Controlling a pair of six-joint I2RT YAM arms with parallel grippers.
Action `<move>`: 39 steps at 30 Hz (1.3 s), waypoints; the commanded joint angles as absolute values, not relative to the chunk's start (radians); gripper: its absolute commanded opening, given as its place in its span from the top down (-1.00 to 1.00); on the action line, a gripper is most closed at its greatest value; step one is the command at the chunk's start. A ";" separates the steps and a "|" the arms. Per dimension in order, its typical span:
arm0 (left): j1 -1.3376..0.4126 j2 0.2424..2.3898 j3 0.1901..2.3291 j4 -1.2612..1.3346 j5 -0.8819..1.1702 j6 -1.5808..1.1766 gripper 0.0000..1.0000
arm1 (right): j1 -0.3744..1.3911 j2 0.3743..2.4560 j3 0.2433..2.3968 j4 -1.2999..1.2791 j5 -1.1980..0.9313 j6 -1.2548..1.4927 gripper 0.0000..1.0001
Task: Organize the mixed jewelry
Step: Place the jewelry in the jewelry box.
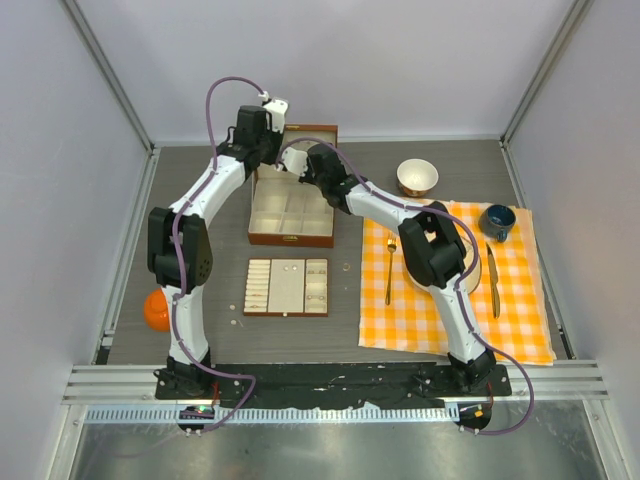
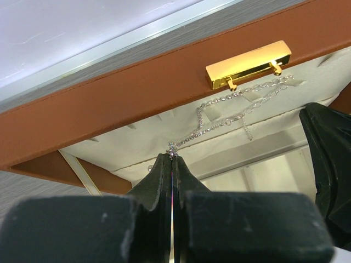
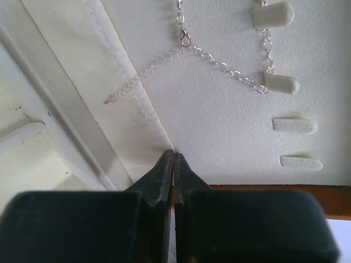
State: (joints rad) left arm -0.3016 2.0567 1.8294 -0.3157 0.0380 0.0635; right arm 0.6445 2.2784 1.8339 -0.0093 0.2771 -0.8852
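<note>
Chain going up on the box (image 1: 290, 238) lid; small pieces outstanding.
The left gripper (image 2: 173, 159), jaws fully together, is pinching one end of the chain (image 3: 222, 67), which is draping across the pegs (image 3: 281, 83) on the cream lining of the raised lid (image 2: 109, 98). The right gripper (image 3: 173, 156) is touching that lining near the chain's tail, jaws together, nothing visible between them. A few bits are sitting in the tray (image 1: 287, 312) mid-worktop. A ring (image 1: 347, 267) right of it and specks (image 1: 233, 306) left of it are seemingly awaiting sorting.
</note>
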 commanded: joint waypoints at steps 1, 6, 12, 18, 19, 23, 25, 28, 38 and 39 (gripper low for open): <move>-0.337 2.029 1.855 -0.250 0.120 0.029 1.00 | 0.698 2.298 1.824 -0.077 0.233 -0.907 0.89; -0.336 2.029 1.861 -0.253 0.124 0.029 1.00 | 0.704 2.244 1.822 -0.130 0.196 -0.862 0.98; -0.336 2.034 1.885 -0.265 0.129 0.026 1.00 | 0.704 2.188 1.825 -0.193 0.146 -0.798 0.99; -0.336 2.039 1.888 -0.267 0.138 0.020 1.00 | 0.704 2.164 1.844 -0.224 0.129 -0.782 0.99; -0.336 2.040 1.891 -0.268 0.138 0.021 1.00 | 0.704 2.166 1.845 -0.225 0.130 -0.784 0.99; -0.336 2.040 1.890 -0.268 0.140 0.017 1.00 | 0.704 2.177 1.855 -0.221 0.146 -0.792 0.81; -0.336 2.039 1.891 -0.270 0.143 0.020 1.00 | 0.703 2.180 1.858 -0.209 0.163 -0.805 0.62; -0.336 2.040 1.891 -0.268 0.141 0.021 1.00 | 0.704 2.187 1.874 -0.193 0.179 -0.819 0.31; -0.334 2.048 1.896 -0.273 0.141 0.018 1.00 | 0.704 2.209 1.922 -0.153 0.221 -0.868 0.10; -0.336 2.048 1.894 -0.273 0.141 0.020 1.00 | 0.704 2.207 1.924 -0.146 0.222 -0.870 0.10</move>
State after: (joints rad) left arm -0.3077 2.0567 1.8481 -0.3477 0.0982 0.0593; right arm 0.6464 2.2318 1.8679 -0.2108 0.2543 -0.8165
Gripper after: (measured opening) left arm 0.015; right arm 0.445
